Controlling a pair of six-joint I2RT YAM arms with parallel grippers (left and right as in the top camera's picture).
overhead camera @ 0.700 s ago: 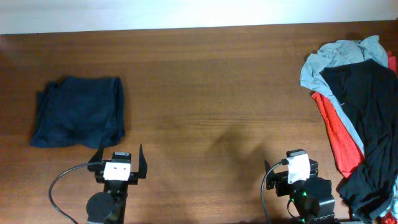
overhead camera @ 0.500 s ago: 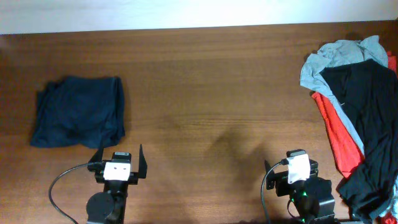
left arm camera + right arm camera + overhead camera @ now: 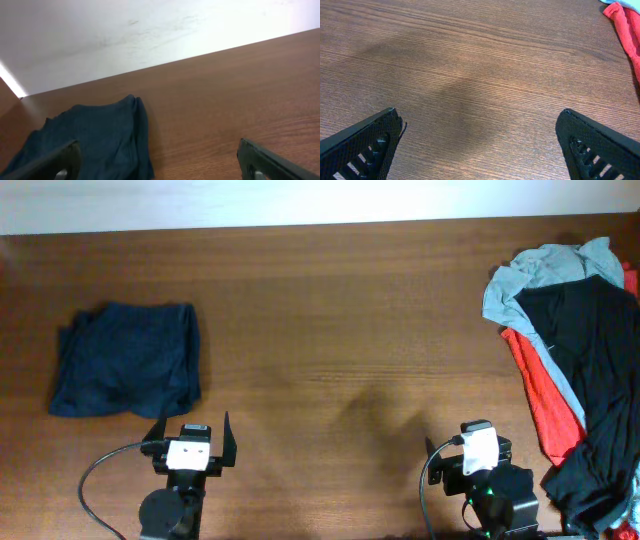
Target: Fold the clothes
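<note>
I judge the fold not yet started. The black T-shirt lies rumpled on the heap at the right edge of the tabletop, draped over a red shirt and a light grey shirt, with nothing laid flat. My left pincer stands wide and empty at the near edge, just short of a dark navy garment lying in a rough square that looks folded. My right pincer is also wide and empty over bare wood, near the heap but not touching it. Left to do: pull the T-shirt out, spread it, fold it.
</note>
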